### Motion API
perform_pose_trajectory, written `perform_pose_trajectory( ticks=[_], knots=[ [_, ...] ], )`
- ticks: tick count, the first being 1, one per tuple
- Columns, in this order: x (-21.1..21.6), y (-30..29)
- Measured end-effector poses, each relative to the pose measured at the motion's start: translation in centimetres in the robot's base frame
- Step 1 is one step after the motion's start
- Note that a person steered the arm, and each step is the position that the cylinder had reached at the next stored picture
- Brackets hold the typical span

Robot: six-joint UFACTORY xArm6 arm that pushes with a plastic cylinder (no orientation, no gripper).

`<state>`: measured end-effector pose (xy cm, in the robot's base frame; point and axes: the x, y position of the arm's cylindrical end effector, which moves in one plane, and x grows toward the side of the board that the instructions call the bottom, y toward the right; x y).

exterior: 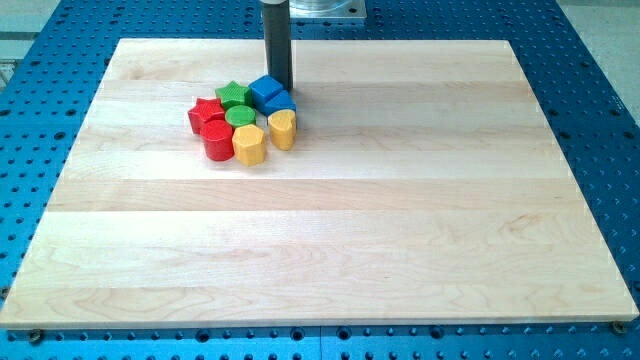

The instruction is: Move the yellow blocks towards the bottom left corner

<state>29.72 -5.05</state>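
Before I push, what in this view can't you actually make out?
- My tip: whether it touches the blue blocks right beside it is unclear.
- Second blue block: shape mostly hidden by its neighbours.
- Rod's upper part: cut off by the view's top.
- Green cylinder: sides hidden by the cluster.

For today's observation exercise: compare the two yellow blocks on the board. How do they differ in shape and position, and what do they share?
The yellow block at the view's left looks broader and many-sided; the yellow block at the view's right looks narrower, with a notched, heart-like top. The left one lies nearer the view's bottom, beside the red cylinder; the right one lies higher, just below the blue blocks and closer to my tip. Both are yellow, lie close together, and sit at the cluster's lower edge.
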Motion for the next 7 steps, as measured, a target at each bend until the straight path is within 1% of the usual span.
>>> perform_pose_trajectory(
  ticks=[1,2,3,4,5,6,7],
  knots=[
    [0.8,0.1],
    [3.2,1.6],
    [3.9,4.1],
    [6.3,4.5],
    [9.3,2.8],
    [9.3,1.5],
    [11.2,-0.4]
  ],
)
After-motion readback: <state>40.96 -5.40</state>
